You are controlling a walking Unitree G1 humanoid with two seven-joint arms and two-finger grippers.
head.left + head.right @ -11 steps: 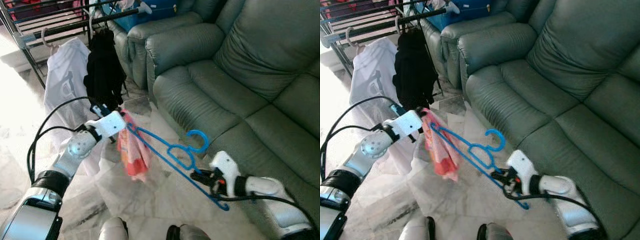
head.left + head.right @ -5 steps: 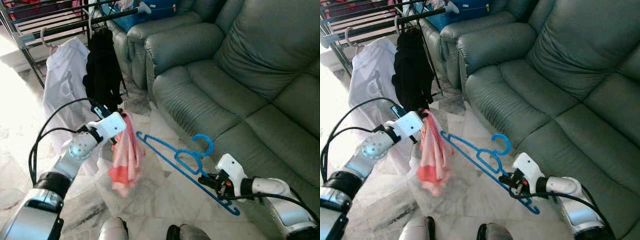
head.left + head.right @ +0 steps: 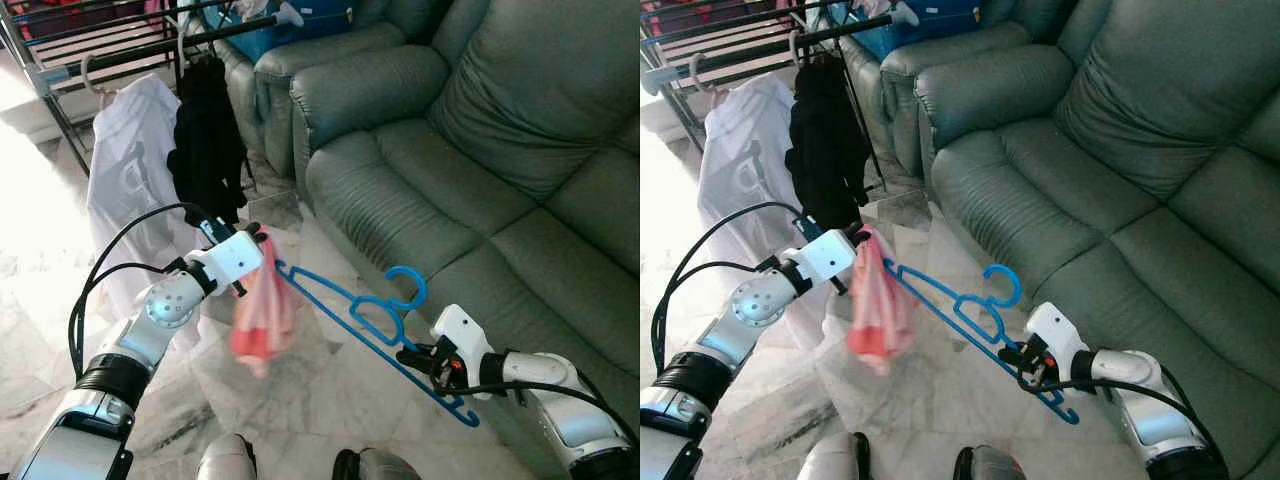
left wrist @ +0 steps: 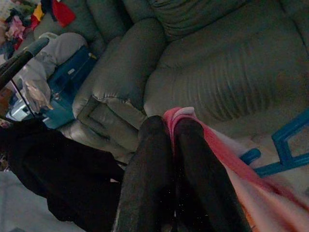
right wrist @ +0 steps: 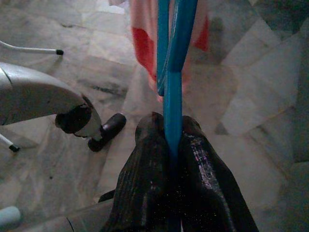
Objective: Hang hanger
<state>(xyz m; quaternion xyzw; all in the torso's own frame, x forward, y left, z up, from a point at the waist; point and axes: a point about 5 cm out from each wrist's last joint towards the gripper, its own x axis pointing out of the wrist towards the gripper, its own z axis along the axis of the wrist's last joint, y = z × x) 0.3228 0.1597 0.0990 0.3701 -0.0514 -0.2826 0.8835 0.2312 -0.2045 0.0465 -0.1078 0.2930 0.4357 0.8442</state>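
Hanger [image 3: 370, 315] pinched by right gripper [image 3: 408, 355]; left gripper [image 3: 252, 238] clamps pink cloth [image 3: 262, 315].

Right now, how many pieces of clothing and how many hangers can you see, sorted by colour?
Pink cloth, pinched in the left claw: 1
White shirt on the rack: 1
Black garment on the rack: 1
Blue hanger, gripped by the right claw: 1
Total: more than 4, with the two light hangers on the rack and the clothes behind
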